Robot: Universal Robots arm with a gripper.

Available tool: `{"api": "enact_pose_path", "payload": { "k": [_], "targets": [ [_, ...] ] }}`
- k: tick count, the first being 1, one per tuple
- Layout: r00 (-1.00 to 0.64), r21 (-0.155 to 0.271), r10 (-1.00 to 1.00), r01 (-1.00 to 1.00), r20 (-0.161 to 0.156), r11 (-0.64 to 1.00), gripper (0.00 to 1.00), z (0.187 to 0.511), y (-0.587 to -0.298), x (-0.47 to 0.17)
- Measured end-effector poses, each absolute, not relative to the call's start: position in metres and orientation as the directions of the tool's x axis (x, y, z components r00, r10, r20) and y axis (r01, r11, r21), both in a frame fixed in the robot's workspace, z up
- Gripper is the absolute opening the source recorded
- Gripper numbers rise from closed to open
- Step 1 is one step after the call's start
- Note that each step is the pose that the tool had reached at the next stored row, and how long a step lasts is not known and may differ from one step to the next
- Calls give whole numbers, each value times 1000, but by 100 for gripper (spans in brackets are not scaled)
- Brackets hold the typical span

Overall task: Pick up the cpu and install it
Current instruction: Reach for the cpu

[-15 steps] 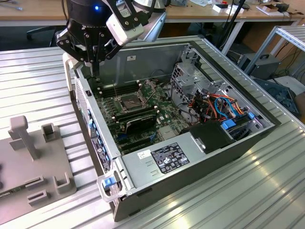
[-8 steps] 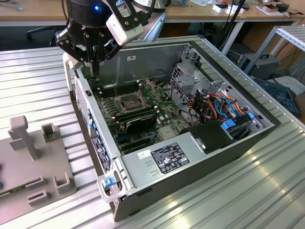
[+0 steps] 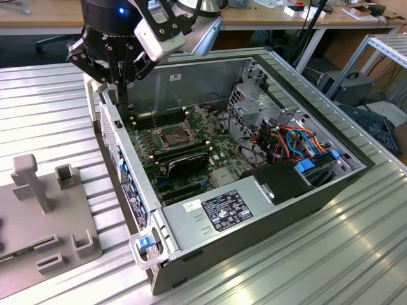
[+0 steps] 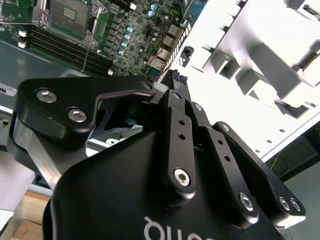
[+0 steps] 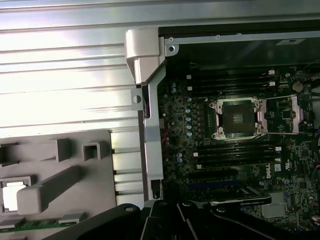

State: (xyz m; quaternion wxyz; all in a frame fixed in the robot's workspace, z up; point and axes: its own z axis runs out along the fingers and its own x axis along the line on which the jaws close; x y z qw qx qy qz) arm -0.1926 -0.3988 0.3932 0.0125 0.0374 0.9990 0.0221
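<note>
Grey plastic fixture (image 5: 95, 200) outside the computer case (image 3: 203, 70) seems to hold the cpu (image 5: 11, 196) in a recess, so I judge nothing is picked up yet. The CPU socket (image 5: 237, 117) sits bare, its frame swung open. The gripper (image 3: 121, 89) hangs over the case wall (image 5: 150, 125), fingers drawn together on nothing I can see. The cpu lies well off to one side of it, the socket below on the other. Room is open above the fixture; the wall's edge and memory slots (image 5: 235, 150) crowd the socket.
</note>
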Motion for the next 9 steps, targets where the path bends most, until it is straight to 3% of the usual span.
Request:
{"api": "enact_pose_path", "payload": {
  "k": [9],
  "targets": [
    [-997,45,75,74,-23,996,11,393,-399,-200]
  ]
}}
